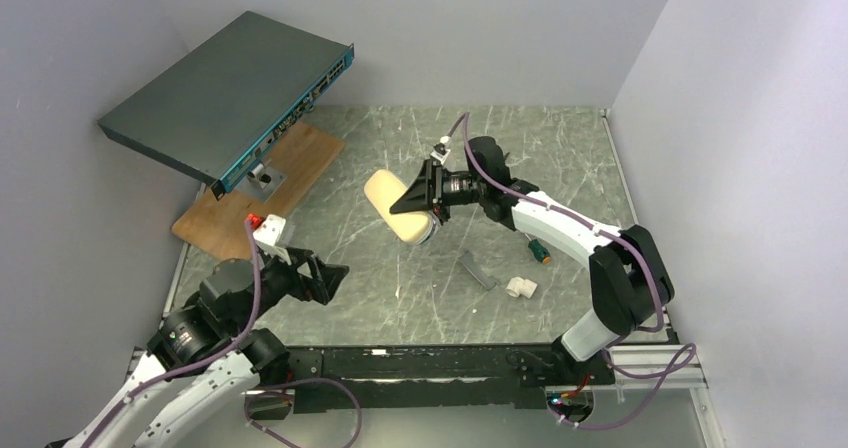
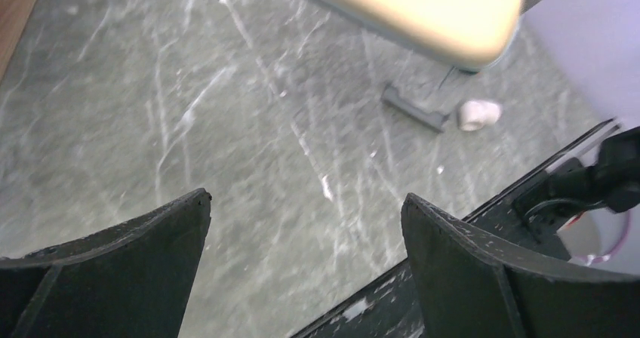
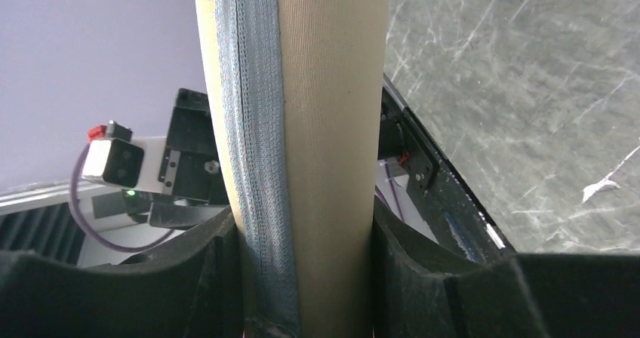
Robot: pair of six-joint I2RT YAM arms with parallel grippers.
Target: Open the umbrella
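Note:
No umbrella shows in any view. A beige oblong clamshell case (image 1: 392,211) with a grey zipper band hangs above the middle of the table, and my right gripper (image 1: 418,204) is shut on it. In the right wrist view the case (image 3: 332,112) stands upright between both black fingers (image 3: 204,270), which press on its sides. My left gripper (image 1: 336,277) hovers well above the table at the near left, open and with nothing in it. Its wrist view shows the two fingers (image 2: 151,255) wide apart over bare table, with the case (image 2: 423,13) at the top edge.
A dark network switch (image 1: 230,93) leans over a wooden board (image 1: 295,163) at the back left. On the table right of centre lie a grey bar (image 1: 478,270), a white pipe fitting (image 1: 520,287) and a small orange and green part (image 1: 541,252). A black rail (image 1: 430,360) runs along the near edge.

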